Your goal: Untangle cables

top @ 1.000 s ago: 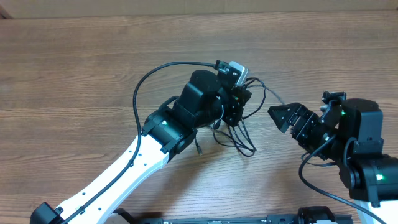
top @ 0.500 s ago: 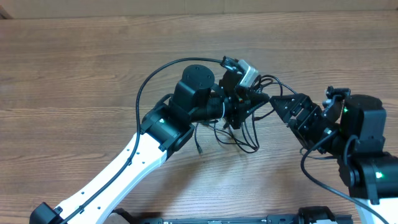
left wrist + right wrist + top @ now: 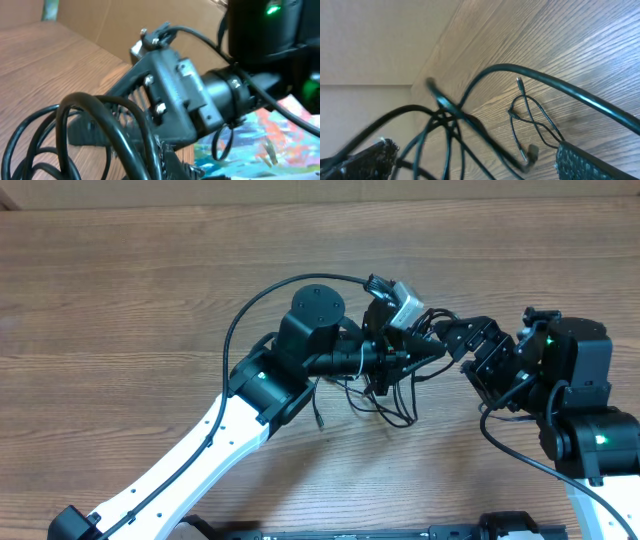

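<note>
The left end effector [image 3: 405, 355] is pinching the cables [image 3: 392, 408], its jaws pressed together on a raised bunch whose loops are hanging down to the table [image 3: 120, 300]. The right end effector [image 3: 447, 342], fingers spread wide, is hovering just beside that bunch. Best practice here is probably closing on one single strand, then drawing apart slowly to avoid tightening knots.

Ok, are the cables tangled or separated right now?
Tangled. The cables hang from the left hand as one bunch of overlapping loops, and the right wrist view shows strands crossing each other.
</note>
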